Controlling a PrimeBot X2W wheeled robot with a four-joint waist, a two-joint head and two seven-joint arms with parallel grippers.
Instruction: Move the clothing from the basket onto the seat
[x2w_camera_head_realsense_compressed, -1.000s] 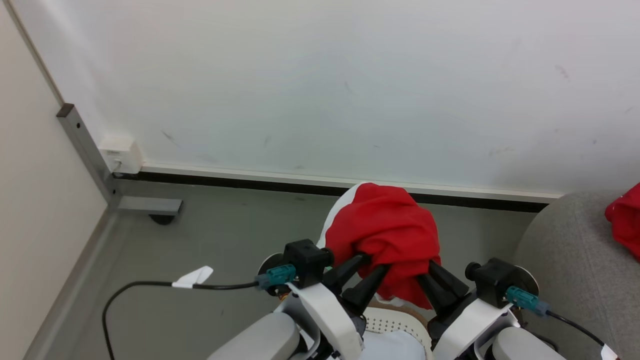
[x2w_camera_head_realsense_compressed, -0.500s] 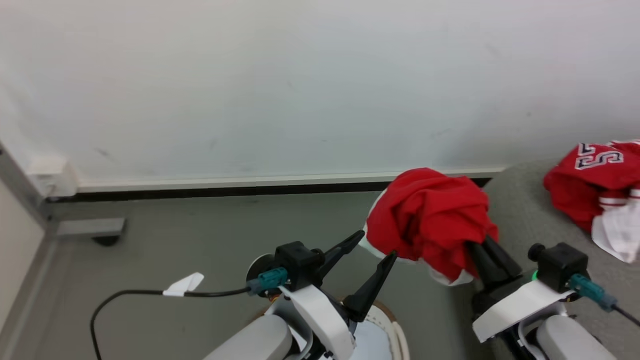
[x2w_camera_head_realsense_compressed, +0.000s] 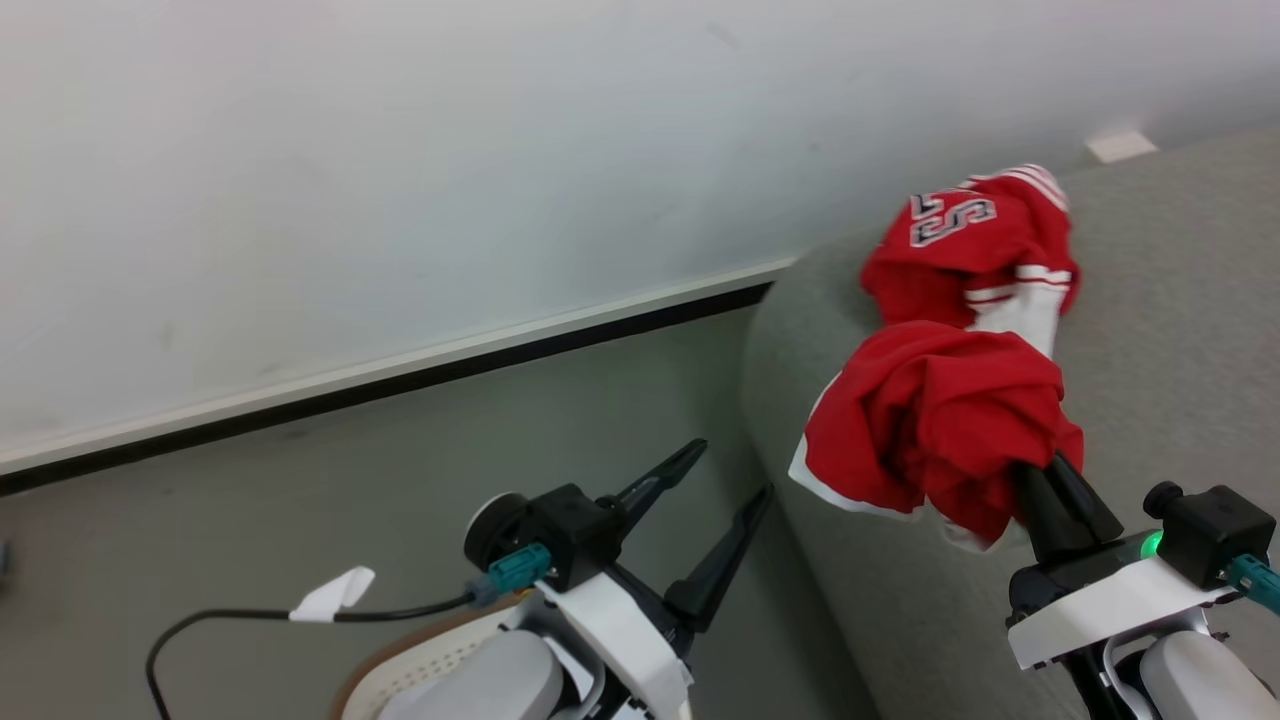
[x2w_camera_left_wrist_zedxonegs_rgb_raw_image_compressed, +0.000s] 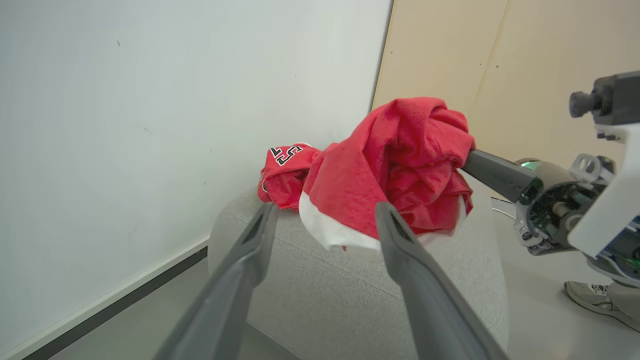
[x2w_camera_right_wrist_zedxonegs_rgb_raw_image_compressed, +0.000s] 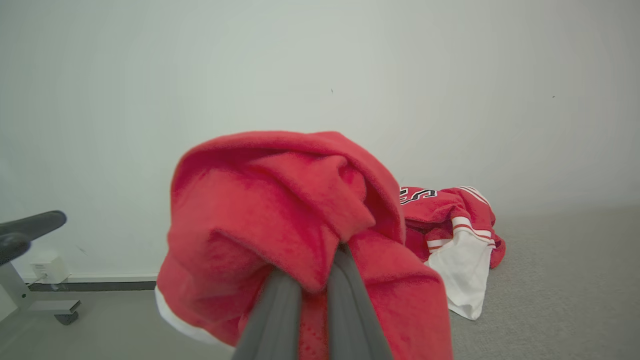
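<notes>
My right gripper (x2w_camera_head_realsense_compressed: 1040, 475) is shut on a bunched red garment (x2w_camera_head_realsense_compressed: 940, 420) with white trim, holding it in the air over the near left part of the grey seat (x2w_camera_head_realsense_compressed: 1170, 330). The garment (x2w_camera_right_wrist_zedxonegs_rgb_raw_image_compressed: 295, 225) wraps over the finger tips in the right wrist view. A second red garment (x2w_camera_head_realsense_compressed: 975, 245) with black-and-white lettering and white fabric lies on the seat behind it. My left gripper (x2w_camera_head_realsense_compressed: 725, 475) stands open and empty over the floor, left of the seat's edge. A sliver of the white basket (x2w_camera_head_realsense_compressed: 420, 660) with its brown rim shows under my left arm.
A white wall (x2w_camera_head_realsense_compressed: 400, 200) with a black-and-white skirting runs behind the grey floor (x2w_camera_head_realsense_compressed: 350, 500). A black cable with a white tag (x2w_camera_head_realsense_compressed: 335, 595) trails from my left wrist. In the left wrist view a person's shoe (x2w_camera_left_wrist_zedxonegs_rgb_raw_image_compressed: 597, 302) stands on the floor beyond the seat.
The camera has swung right, bringing the seat into view. My left gripper let go of the red garment and opened; my right gripper carried the garment right, over the seat.
</notes>
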